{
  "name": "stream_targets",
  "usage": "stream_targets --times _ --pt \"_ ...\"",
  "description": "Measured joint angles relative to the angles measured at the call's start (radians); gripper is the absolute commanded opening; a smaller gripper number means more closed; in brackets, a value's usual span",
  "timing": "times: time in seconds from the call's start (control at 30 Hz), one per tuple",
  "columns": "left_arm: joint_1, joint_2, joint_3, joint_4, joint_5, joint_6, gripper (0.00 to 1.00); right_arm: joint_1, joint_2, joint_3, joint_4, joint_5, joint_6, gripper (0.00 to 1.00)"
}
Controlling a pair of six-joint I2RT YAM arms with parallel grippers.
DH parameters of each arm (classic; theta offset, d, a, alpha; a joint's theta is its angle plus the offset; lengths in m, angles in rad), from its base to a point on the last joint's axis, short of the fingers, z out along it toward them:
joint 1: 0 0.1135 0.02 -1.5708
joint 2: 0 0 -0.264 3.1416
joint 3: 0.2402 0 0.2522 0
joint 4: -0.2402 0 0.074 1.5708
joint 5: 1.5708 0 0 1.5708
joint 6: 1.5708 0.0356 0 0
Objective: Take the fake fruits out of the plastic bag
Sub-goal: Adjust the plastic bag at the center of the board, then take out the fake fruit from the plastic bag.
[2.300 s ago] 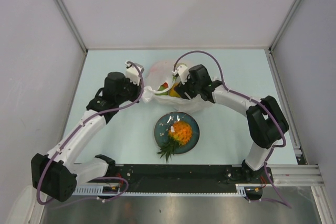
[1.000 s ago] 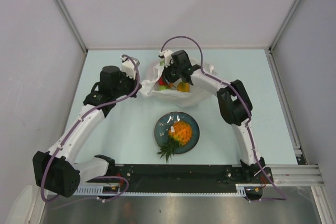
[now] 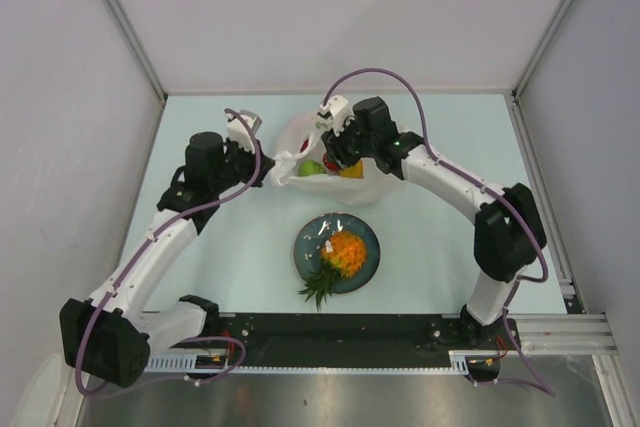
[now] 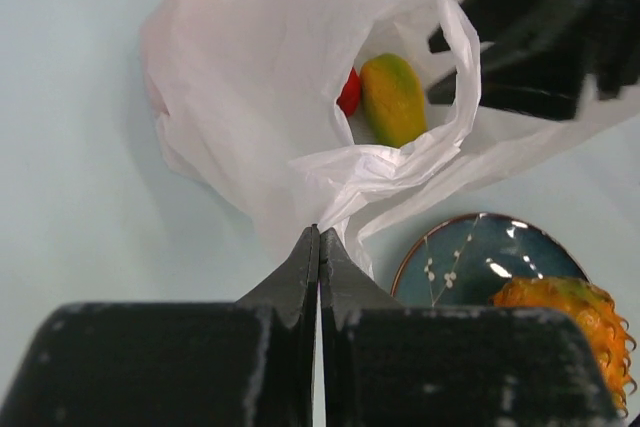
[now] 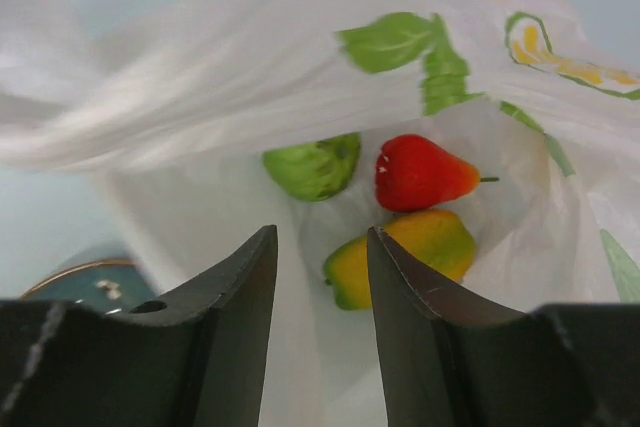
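- Top view: the plastic bag (image 3: 372,187) lies at the far middle of the table (image 3: 450,247), and the left gripper (image 3: 260,165) keeps its hold on the bag's left edge.
- Over the last couple of seconds the right gripper (image 3: 335,155) has swung from the bag's right side out toward the far rim. It is now moving fast over the open mouth, with its elbow thrown wide to the right again.
- The pineapple (image 3: 346,251) sits on the plate (image 3: 301,247) just near of the bag, exactly as it did before. So one fruit is out, and no other has left the bag in this stretch.
- Left wrist view: the fingers are pressed together on a bunched fold of the bag's rim, pulling the mouth up and open. Inside lie the mango (image 4: 392,99) and, touching its left side, the red fruit (image 4: 349,94).
- Right wrist view: the jaws stand apart with nothing between them, pointing into the bag. The green fruit (image 5: 315,165), the red fruit and the mango lie close together on the bag's floor, the mango nearest the fingertips.
- Judgement: the right gripper's repositioning looks like lining up for the next pick, probably the mango. Three fruits are left to take out.
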Motion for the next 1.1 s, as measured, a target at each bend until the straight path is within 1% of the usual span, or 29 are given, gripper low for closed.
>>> stream_targets --times 0.1,0.17,0.3,0.37,0.43,0.5,0.73,0.87,1.03,1.1 --pt "0.000 -0.038 -0.054 0.000 -0.001 0.001 0.00 0.007 0.093 0.003 0.026 0.079 0.004 0.45" --pt "0.000 -0.055 -0.086 -0.002 -0.003 0.002 0.00 0.025 0.124 -0.026 0.027 0.119 0.006 0.46" --pt "0.000 -0.072 -0.136 -0.002 -0.011 0.005 0.00 0.126 0.121 -0.137 0.025 0.163 0.006 0.49" --pt "0.001 -0.074 -0.148 -0.002 -0.012 0.009 0.00 0.171 0.120 -0.160 0.027 0.170 0.002 0.51" --pt "0.002 -0.074 -0.151 -0.002 -0.012 0.009 0.00 0.187 0.119 -0.161 0.039 0.187 -0.002 0.55" --pt "0.003 -0.074 -0.154 -0.001 -0.012 0.009 0.00 0.170 0.119 -0.151 0.061 0.209 -0.009 0.61" --pt "0.006 -0.074 -0.163 0.000 -0.010 0.009 0.00 0.043 0.141 -0.058 0.114 0.289 -0.024 0.66" --pt "0.008 -0.074 -0.163 0.000 -0.010 0.009 0.00 0.018 0.167 -0.037 0.126 0.303 -0.024 0.81" --pt "0.010 -0.074 -0.163 0.000 -0.008 0.009 0.00 0.019 0.225 -0.028 0.130 0.321 -0.031 0.90" --pt "0.011 -0.073 -0.163 0.000 -0.008 0.009 0.00 0.019 0.249 -0.028 0.130 0.331 -0.039 0.96"
